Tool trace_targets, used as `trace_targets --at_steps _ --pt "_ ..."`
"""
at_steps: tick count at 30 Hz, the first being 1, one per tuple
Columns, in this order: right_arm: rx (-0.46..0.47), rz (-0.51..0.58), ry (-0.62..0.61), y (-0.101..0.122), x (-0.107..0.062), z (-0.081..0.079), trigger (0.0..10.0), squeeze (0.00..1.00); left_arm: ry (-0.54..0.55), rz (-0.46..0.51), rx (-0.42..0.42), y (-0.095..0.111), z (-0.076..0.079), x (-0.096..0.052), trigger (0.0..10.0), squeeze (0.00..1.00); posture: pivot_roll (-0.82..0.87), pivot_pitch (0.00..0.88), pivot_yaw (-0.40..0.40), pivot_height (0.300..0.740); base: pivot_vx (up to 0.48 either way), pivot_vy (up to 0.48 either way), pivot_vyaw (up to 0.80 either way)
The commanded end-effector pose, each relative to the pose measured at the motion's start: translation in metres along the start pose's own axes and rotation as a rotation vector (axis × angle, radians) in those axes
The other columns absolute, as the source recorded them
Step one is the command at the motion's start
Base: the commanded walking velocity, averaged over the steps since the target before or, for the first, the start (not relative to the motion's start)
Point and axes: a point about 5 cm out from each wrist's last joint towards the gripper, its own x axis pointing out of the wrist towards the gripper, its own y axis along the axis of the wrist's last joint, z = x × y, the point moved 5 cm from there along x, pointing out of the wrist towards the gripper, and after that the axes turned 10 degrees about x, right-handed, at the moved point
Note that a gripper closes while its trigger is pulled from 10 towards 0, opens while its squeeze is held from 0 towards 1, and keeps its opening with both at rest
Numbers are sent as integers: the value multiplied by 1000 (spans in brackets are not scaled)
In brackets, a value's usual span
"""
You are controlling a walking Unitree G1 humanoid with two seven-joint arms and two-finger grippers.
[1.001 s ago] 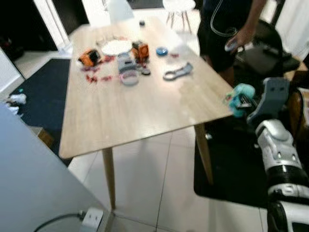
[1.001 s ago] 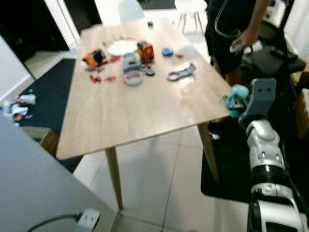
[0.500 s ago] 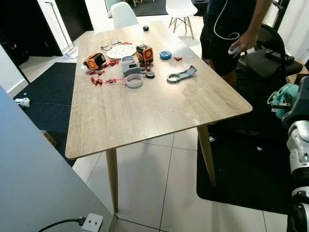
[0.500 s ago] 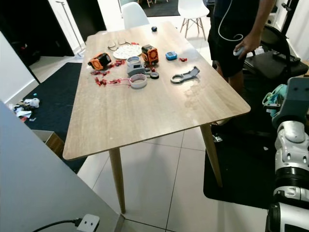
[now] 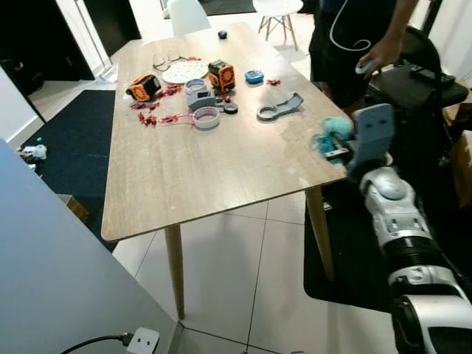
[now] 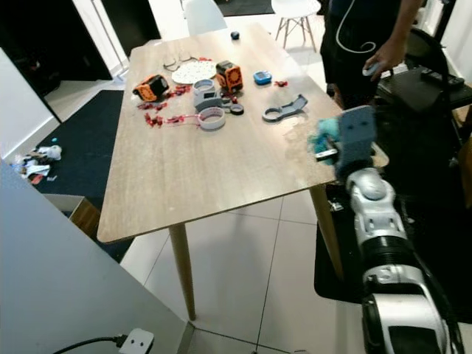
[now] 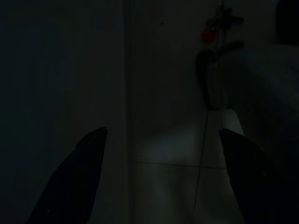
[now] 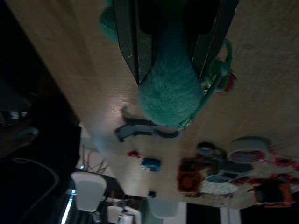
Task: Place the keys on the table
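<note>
The keys hang on a fluffy teal keychain point(image 5: 330, 133) with a green ring point(image 8: 223, 70). My right gripper point(image 5: 338, 145) is shut on that keychain, and its black fingers point(image 8: 132, 39) pinch the teal fluff point(image 8: 170, 93). It holds them just above the right edge of the wooden table point(image 5: 206, 173), near the front right corner. Whether the keys touch the tabletop I cannot tell. In the dark left wrist view my left gripper point(image 7: 162, 131) is open, with nothing between its fingers and dim floor below.
The far half of the table carries a grey wrench-shaped piece point(image 5: 279, 108), a tape roll point(image 5: 206, 118), orange gadgets point(image 5: 144, 87) and a white plate point(image 5: 184, 71). A person point(image 5: 346, 37) stands at the far right beside a black chair point(image 5: 417, 77). A grey panel point(image 5: 59, 280) fills the near left.
My right arm has swung left with the teal keychain, from beyond the table's right side to over its edge. The head camera has shifted too.
</note>
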Motion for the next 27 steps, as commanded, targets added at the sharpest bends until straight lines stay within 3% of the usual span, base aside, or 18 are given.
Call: trace_targets --at_steps 1,4,6,7,12,13,18,20,24,27 --pt "-7 -6 50 -1 5 -14 10000 0 7 -27 9 -9 -4 -2 10000 0 -119 100 132 740 0 0 0" --pt "-20 -27 98 -5 10 -31 10000 0 5 -29 11 -10 -4 -2 10000 0 -119 100 132 740 0 0 0" --pt "-20 -27 98 -5 10 -31 10000 0 5 -29 11 -10 -4 -2 10000 0 -119 100 132 740 0 0 0" --pt "-28 -40 119 -6 15 -42 10000 0 3 -27 14 -9 -4 -2 10000 0 -121 101 135 740 0 0 0" --pt "-41 -54 132 -6 22 -51 10000 0 1 -25 20 -8 -4 -2 10000 0 -125 122 141 740 0 0 0" --pt "-49 -63 153 -3 29 -63 10000 0 -3 -26 29 -8 -4 -2 10000 0 -123 135 145 740 0 0 0" --pt "-42 -65 195 1 36 -82 10000 0 -7 -33 44 -10 -5 -3 10000 0 -116 156 153 740 0 0 0" --pt "-32 -63 242 5 40 -102 10000 0 -11 -48 53 -18 -6 -5 10000 0 -108 178 162 740 0 0 0" --pt "-16 -62 276 10 44 -120 10000 0 -16 -67 62 -27 -7 -7 10000 0 -102 205 166 740 0 0 0" --pt "-10 -67 279 11 46 -125 10000 0 -19 -74 66 -30 -7 -8 10000 0 -99 218 166 740 0 0 0"
